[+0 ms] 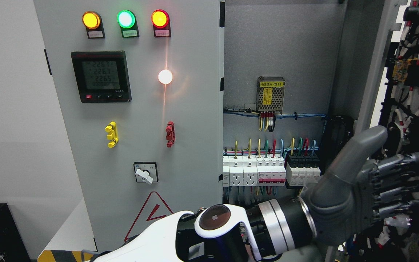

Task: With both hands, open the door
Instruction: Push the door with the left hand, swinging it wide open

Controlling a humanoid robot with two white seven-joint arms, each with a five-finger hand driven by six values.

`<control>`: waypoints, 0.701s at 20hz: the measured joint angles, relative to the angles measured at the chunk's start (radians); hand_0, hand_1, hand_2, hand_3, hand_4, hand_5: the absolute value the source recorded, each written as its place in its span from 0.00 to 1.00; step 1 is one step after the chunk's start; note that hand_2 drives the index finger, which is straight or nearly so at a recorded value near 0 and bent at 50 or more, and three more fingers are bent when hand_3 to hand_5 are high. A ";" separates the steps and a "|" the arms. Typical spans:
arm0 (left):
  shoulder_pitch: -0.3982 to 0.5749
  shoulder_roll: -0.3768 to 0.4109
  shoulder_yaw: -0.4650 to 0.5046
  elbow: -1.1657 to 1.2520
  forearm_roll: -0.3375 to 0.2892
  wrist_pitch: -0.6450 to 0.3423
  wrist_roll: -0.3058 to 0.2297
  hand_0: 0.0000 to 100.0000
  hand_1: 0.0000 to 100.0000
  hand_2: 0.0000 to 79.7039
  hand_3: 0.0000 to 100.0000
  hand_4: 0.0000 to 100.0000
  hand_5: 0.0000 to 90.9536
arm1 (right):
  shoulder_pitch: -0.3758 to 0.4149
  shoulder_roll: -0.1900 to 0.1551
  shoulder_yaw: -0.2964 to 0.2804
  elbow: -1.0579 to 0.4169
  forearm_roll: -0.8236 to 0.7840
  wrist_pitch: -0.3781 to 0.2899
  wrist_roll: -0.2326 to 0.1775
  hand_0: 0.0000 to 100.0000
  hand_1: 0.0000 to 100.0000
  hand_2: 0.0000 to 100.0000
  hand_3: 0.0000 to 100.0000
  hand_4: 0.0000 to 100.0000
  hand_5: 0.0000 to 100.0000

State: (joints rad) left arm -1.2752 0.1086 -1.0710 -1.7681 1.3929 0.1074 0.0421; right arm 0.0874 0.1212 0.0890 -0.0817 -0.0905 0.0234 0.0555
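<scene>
Left hand (373, 196), its arm crossing from the lower left, reached to the right with fingers (395, 182) extended and thumb up against the inner face of the right door (413, 91), gripping nothing. That door stood swung wide at the far right, its wiring showing, while the left door (136, 109) stayed closed with its lamps lit. Between them the cabinet interior (278, 54) lay exposed, breakers (267, 171) low inside.
</scene>
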 measured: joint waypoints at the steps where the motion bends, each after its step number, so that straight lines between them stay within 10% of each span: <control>1: 0.000 -0.010 -0.001 0.006 -0.004 0.003 0.000 0.00 0.00 0.00 0.00 0.00 0.00 | 0.000 0.000 0.000 0.000 0.000 0.000 0.000 0.19 0.00 0.00 0.00 0.00 0.00; 14: -0.022 -0.139 -0.015 0.096 -0.037 0.008 0.005 0.00 0.00 0.00 0.00 0.00 0.00 | 0.000 0.000 0.000 0.000 0.000 0.000 0.000 0.19 0.00 0.00 0.00 0.00 0.00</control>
State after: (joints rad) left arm -1.2977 -0.0306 -1.0859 -1.6718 1.3560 0.1159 0.0471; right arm 0.0874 0.1212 0.0890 -0.0815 -0.0905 0.0234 0.0555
